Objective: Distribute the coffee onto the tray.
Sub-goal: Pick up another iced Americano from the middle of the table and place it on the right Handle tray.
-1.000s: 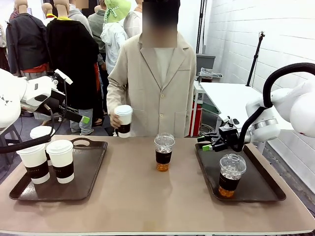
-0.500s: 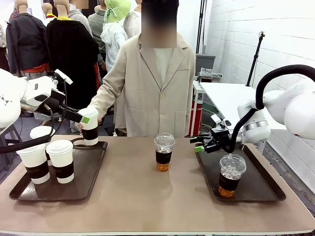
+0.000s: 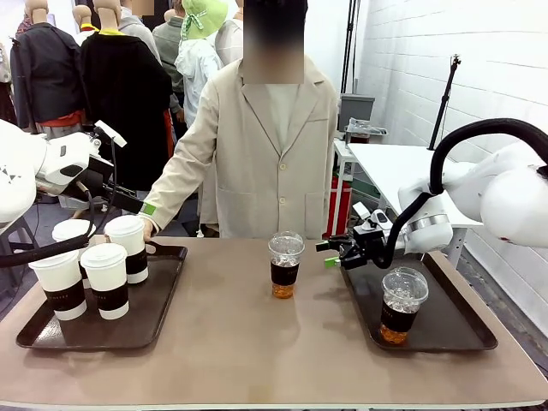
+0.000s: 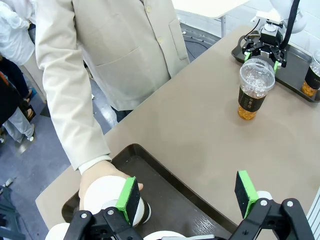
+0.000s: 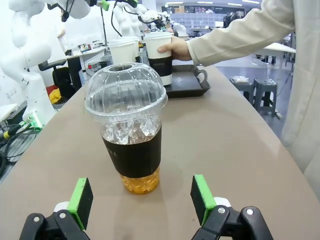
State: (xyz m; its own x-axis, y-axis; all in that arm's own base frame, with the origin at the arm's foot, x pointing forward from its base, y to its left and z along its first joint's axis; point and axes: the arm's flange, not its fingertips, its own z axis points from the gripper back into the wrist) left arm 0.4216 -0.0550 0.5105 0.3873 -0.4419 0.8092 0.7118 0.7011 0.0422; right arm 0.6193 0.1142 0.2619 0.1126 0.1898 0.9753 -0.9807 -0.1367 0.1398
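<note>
On the left tray (image 3: 163, 295), a white paper cup (image 3: 128, 248) is held by the person's hand (image 3: 147, 228), beside three other white cups. One iced cup (image 3: 284, 265) stands on the tabletop (image 3: 257, 342) between the trays; the right claw (image 3: 332, 253), released, is seen just beside it. The second iced cup (image 3: 401, 305) stands on the right tray (image 3: 454, 330). The left claw (image 4: 187, 192) is released above the left tray.

From the middle iced cup (image 3: 284, 265), you have the four-cup tray (image 3: 163, 291) left and the one-cup tray (image 3: 445, 321) right.
</note>
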